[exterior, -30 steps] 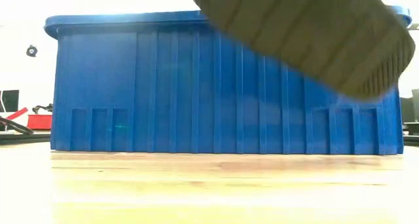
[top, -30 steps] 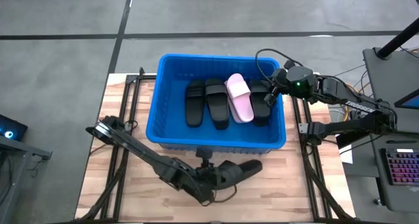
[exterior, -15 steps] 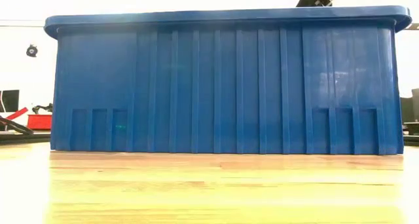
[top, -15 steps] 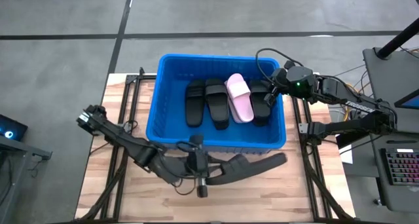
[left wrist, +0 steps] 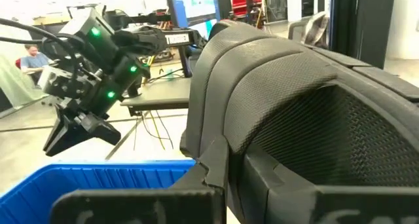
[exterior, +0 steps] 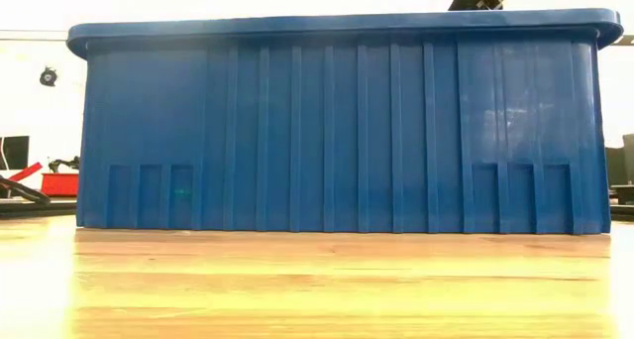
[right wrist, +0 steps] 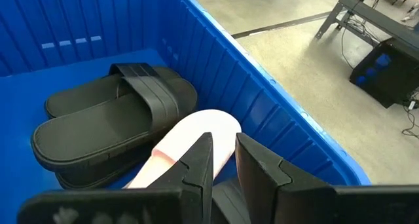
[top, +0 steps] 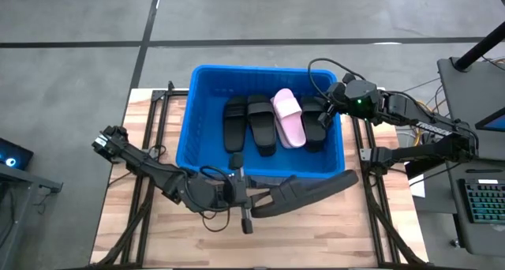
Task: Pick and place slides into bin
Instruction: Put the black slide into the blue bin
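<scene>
— Lifted and swung rightward since a second ago: black slide (top: 304, 195) now up at the near wall of the bin (top: 207, 175), clamped tight in the left gripper (top: 251, 203) jaws.

— And the right gripper (top: 325, 110)?

— Parked over the bin's far right corner, jaws narrow, holding nothing, above the rightmost black slide. Five pieces inside already; needs carrying over the rim next, probably.
</scene>
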Tool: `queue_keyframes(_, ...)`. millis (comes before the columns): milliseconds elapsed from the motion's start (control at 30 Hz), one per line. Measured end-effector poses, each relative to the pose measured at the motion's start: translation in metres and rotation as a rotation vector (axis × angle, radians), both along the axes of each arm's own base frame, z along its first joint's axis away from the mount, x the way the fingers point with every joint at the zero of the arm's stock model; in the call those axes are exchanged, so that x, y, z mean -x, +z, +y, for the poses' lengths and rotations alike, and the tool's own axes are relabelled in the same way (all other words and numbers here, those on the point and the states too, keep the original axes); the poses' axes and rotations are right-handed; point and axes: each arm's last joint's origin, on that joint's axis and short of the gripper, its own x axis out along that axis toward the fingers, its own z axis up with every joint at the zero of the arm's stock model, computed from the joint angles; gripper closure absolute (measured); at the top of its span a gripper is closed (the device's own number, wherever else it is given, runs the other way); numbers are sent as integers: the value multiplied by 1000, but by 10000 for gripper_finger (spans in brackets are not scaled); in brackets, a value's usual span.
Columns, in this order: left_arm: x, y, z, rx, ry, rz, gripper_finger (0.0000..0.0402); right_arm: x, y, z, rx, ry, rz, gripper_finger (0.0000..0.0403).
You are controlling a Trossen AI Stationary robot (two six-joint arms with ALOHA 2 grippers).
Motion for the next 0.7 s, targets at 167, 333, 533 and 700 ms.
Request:
queue_keyframes(167, 0, 0, 0, -1, 3, 2, 401, 0, 0, 0, -6, -4, -5, 346)
queue_keyframes(333, 0, 0, 1, -1, 27, 0, 401, 0, 0, 0, -17, -12, -15, 346)
queue_keyframes(533, 2, -2, 7, -76, 242, 33, 401, 0, 0, 0, -17, -12, -15, 346)
queue_keyframes(700, 2, -9, 16, -151, 474, 94, 401, 0, 0, 0, -17, -12, -14, 346)
